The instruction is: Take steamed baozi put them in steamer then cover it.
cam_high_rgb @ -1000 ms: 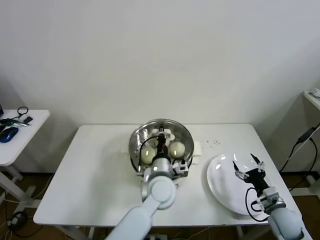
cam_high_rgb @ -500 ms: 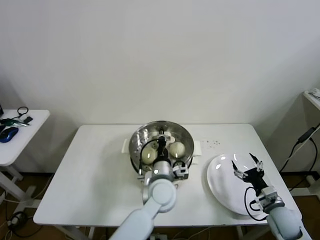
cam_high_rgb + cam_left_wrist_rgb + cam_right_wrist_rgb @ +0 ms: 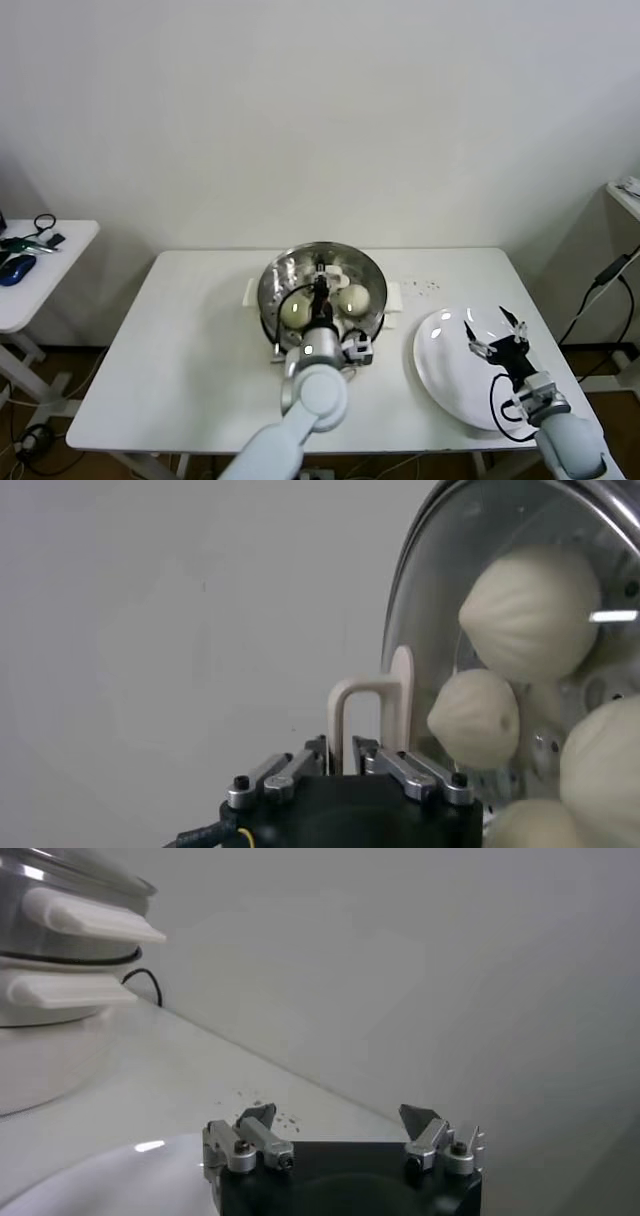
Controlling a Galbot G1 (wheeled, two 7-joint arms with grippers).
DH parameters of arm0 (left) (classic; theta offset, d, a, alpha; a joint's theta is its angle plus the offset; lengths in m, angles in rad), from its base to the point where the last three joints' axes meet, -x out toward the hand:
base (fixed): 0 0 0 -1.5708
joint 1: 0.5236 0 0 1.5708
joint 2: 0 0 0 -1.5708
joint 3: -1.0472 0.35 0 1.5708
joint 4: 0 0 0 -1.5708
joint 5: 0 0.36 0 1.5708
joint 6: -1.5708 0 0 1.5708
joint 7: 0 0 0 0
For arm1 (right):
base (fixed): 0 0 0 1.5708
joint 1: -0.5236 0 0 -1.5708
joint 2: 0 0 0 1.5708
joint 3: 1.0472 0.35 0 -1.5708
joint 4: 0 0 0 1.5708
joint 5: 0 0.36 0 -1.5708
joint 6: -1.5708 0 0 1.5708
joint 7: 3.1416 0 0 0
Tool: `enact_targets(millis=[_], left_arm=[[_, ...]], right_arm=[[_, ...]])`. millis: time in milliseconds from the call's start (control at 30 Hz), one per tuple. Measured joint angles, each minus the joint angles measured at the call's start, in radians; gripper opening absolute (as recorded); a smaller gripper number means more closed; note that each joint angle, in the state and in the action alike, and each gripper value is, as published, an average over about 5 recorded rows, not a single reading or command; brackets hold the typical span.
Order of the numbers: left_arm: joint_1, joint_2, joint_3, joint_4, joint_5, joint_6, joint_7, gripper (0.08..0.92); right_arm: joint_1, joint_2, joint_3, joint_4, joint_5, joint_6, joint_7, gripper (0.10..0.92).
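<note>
Steamer (image 3: 275,290) sits at mid tabletop (image 3: 180,340), glass lid (image 3: 430,590) on, its upright loop handle (image 3: 372,715) face-on toward the robot. Steamed baozi (image 3: 295,311) lie inside under the lid, pleated tops facing up; three or four, count unclear.

Left gripper (image 3: 345,765) is at the handle, fingers close either side; whether it grips cannot be told.

Right gripper (image 3: 497,330) hangs over white plate (image 3: 440,370), spread wide, holding nothing.
</note>
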Motion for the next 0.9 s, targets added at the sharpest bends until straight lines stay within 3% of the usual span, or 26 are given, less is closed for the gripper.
enact_targets(millis=[633,900], left_arm=[[0.090,0.091,-0.019,-0.197,-0.134,0.001,-0.013,0.782],[0.171,0.166,-0.062,-0.327,-0.238,0.001,-0.074,0.822]], right_arm=[[-0.005,-0.004,0.017,0.021,0.051,-0.053,-0.004,0.823],[-0.009,-0.002,0.020,0.030,0.059,-0.056,-0.009,0.823]])
